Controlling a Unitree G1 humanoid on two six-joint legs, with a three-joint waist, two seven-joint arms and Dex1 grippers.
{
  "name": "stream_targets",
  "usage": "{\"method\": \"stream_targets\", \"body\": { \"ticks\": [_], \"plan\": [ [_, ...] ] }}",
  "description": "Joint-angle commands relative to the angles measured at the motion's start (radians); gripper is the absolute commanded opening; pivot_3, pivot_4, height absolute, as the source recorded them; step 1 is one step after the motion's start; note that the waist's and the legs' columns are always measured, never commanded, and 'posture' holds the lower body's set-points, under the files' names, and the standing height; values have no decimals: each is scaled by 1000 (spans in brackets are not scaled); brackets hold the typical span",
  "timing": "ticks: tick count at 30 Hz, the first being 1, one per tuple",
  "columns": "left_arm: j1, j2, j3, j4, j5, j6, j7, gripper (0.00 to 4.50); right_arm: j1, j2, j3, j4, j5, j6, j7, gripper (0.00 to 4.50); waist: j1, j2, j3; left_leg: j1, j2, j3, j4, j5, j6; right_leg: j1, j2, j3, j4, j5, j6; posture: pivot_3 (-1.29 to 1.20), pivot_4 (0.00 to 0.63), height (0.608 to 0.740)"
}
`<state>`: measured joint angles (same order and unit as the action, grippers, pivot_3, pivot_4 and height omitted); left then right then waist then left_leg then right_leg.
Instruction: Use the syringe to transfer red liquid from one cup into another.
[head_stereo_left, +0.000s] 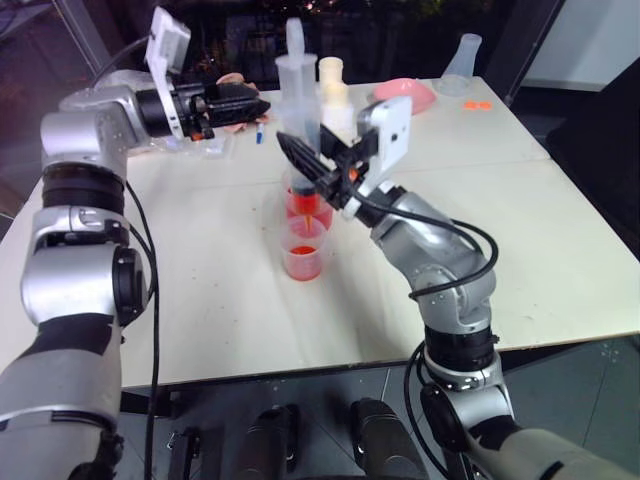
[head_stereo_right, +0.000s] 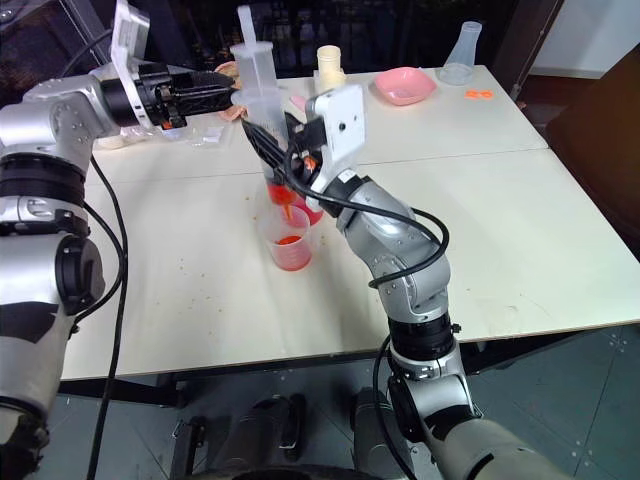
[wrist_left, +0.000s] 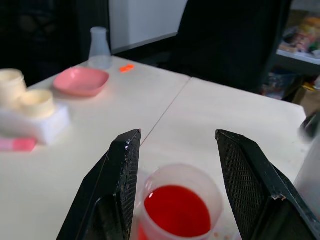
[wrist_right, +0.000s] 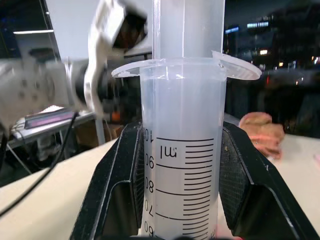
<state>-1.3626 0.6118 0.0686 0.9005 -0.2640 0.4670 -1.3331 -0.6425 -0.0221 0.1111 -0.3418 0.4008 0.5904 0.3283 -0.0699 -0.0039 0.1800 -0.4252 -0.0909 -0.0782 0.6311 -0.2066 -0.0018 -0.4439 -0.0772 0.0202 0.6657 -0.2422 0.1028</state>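
**Syringe upright over the cups, right jaws clamped on the barrel**

Left side: the left gripper (head_stereo_left: 245, 103) is hovering level above the table (head_stereo_left: 560, 250), fingers standing wide apart and holding nothing, near the plunger top.

Centre: the syringe (head_stereo_left: 297, 95) is standing upright, its orange tip (head_stereo_left: 312, 222) pointing down over two clear cups. The rear cup (head_stereo_left: 300, 205) and the front cup (head_stereo_left: 304, 250) are both showing red liquid (wrist_left: 176, 210). The barrel is rigid, smooth clear plastic with printed black scale marks; likely light, a little slippery, and prone to tipping if gripped off-centre. Best hold looks to be mid-barrel below the flange, leaving the white plunger free.

Right side: the right gripper (head_stereo_left: 320, 170) is pinching the barrel between textured black pads. Cups look thin-walled and easily knocked over. Farther back, a pink dish (head_stereo_left: 408, 94) is sitting near a clear flask (head_stereo_left: 462, 62).
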Motion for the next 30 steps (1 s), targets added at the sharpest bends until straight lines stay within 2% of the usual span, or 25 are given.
{"method": "stream_targets", "body": {
  "ticks": [1,8,15,23,30],
  "plan": [
    [-54,40,4,-27,-11,38,-45,2506,44,-4,63,-2,-63,-129,30,1357,0,0,0,0,0,0,0,0,0,0,0,0,0,0,0,0,150,740],
    [-37,80,-13,-119,-30,138,-119,2506,90,2,111,112,-178,-327,33,1357,1,0,0,0,0,0,1,0,0,0,0,0,0,0,0,0,150,740],
    [-41,105,4,-175,-58,221,-141,2506,97,10,119,174,-220,-417,40,1357,0,0,0,0,0,0,1,0,0,0,0,0,0,0,0,0,150,740],
    [1,141,-29,-305,-113,330,-212,2506,89,11,112,215,-237,-460,50,1357,1,0,0,0,0,0,1,0,0,0,1,0,0,0,0,0,150,740],
    [32,134,-51,-368,-121,325,-197,2506,78,6,97,219,-236,-459,60,1357,2,0,0,0,0,0,1,0,0,1,1,0,0,0,0,0,150,740]
  ]
}}
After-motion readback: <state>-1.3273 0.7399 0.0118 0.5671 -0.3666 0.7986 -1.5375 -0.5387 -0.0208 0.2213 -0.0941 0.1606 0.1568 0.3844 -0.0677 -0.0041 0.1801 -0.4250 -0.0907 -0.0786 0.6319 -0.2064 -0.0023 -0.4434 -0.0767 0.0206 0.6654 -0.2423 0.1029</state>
